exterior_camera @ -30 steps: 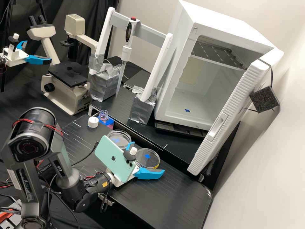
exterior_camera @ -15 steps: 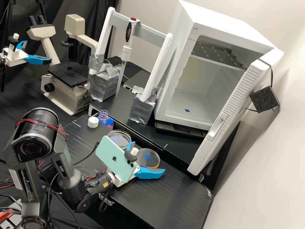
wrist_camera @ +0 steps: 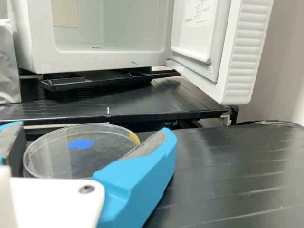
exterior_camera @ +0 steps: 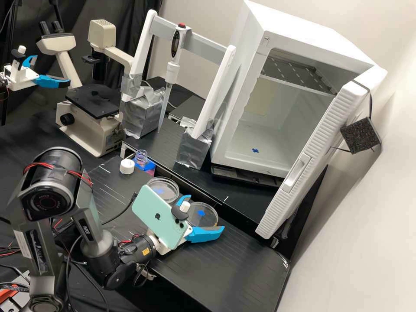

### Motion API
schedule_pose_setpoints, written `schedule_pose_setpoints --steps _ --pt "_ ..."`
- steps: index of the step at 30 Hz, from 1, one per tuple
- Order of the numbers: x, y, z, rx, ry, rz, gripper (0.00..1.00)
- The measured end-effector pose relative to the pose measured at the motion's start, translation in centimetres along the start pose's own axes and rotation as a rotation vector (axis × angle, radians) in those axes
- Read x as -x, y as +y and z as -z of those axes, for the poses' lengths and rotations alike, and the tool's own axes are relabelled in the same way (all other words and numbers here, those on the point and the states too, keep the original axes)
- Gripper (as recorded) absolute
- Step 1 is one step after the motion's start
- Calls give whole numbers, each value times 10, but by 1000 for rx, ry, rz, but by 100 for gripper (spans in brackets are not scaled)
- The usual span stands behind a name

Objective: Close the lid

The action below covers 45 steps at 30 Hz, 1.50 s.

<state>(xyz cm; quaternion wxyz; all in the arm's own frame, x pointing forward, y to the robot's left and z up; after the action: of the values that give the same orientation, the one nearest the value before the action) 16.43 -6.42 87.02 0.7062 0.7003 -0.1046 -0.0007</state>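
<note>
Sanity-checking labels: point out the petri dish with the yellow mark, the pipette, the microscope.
Petri dish (wrist_camera: 84, 156): wrist view, on its clear flat face.
Pipette (exterior_camera: 172, 73): high view, on its white lower body.
Microscope (exterior_camera: 94, 102): high view, on its black stage.

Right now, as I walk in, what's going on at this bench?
A robot arm has its gripper closed at a clear round dish on the black bench, possibly gripping it. Another clear dish sits nearby. Behind them, the white cabinet's door stands open.
</note>
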Motion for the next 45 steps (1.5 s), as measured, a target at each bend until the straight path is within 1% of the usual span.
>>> schedule_pose_setpoints --steps 24,26,30,32,35,40,43,45 --pt "-1 0 -1 -2 1 3 0" --pt "-1 1 -1 -9 1 3 0" --pt "3 5 1 -34 7 3 0" --pt "7 7 4 -56 3 2 0" --pt "13 7 10 -79 -1 -1 0" --pt "23 1 27 -77 56 6 0" --pt "28 -3 39 -55 114 15 0" --pt "30 -3 47 -33 151 15 0"
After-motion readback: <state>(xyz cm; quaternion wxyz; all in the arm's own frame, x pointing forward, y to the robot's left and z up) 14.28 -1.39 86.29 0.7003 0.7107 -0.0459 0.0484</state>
